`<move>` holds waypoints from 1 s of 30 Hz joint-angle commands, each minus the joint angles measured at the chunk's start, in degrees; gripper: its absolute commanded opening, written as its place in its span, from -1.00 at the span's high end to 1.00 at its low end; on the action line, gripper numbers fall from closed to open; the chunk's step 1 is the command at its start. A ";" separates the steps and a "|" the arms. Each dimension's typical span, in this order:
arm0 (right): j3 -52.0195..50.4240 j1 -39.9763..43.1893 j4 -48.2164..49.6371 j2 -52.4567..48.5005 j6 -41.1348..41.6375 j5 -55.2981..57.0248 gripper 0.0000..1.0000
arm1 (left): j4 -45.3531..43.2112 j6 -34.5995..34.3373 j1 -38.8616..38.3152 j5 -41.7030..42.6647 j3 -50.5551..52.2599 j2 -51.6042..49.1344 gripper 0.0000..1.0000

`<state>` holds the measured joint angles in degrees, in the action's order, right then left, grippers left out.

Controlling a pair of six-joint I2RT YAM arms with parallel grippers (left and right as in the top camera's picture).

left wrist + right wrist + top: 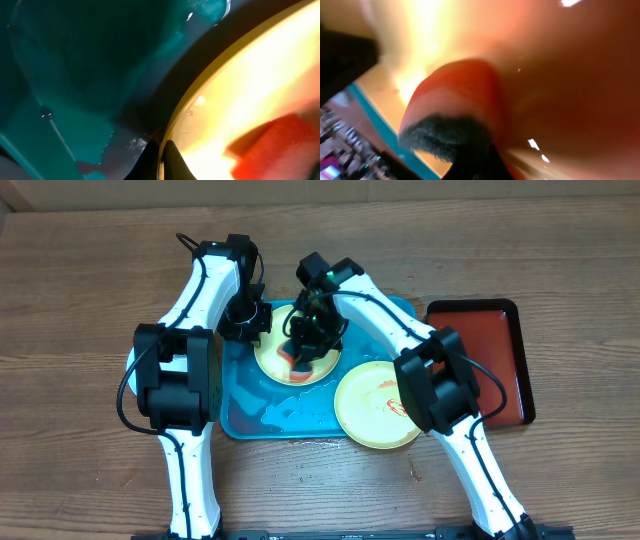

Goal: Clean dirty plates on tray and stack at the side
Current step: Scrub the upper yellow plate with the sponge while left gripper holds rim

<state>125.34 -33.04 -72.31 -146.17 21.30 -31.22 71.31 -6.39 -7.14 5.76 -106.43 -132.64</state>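
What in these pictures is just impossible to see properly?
Overhead: the right gripper and sponge cover the held plate, hiding much of its centre.
Right wrist: the plate fills most of the blurred view; the sponge hides part of it.
Left wrist: the held plate runs off the edge; the tray is blurred.

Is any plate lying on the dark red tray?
No, the dark red tray is bare; one plate lies on the turquoise tray, a second plate overlaps its corner.

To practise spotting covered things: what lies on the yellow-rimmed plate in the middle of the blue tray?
An orange-red sponge, gripped by the right pincer, rests on the plate. They hide its middle, so smears there cannot be seen.
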 commanded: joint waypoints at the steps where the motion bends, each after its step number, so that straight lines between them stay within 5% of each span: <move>1: 1.42 3.43 -3.67 -0.20 3.61 21.68 0.92 | -0.92 -0.44 -0.37 -0.20 0.52 1.07 0.91; 5: 1.66 3.65 -4.92 1.42 5.97 33.94 0.92 | -0.92 -0.44 -0.37 -0.20 0.52 1.07 0.91; 13: 1.62 1.25 1.38 1.38 5.95 37.86 0.92 | -0.94 -0.44 -0.37 -0.17 0.52 1.07 0.91; 20: -1.18 -0.79 14.23 0.74 5.33 18.29 0.93 | -0.96 -0.44 -0.37 -0.17 0.52 1.07 0.92; 30: -1.25 -1.40 10.62 -0.46 1.49 -2.29 0.92 | -1.70 -0.44 -0.37 -0.17 0.52 1.07 0.92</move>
<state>125.23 -33.15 -60.20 -144.62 26.04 -21.02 70.54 -6.44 -7.14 6.63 -106.43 -132.64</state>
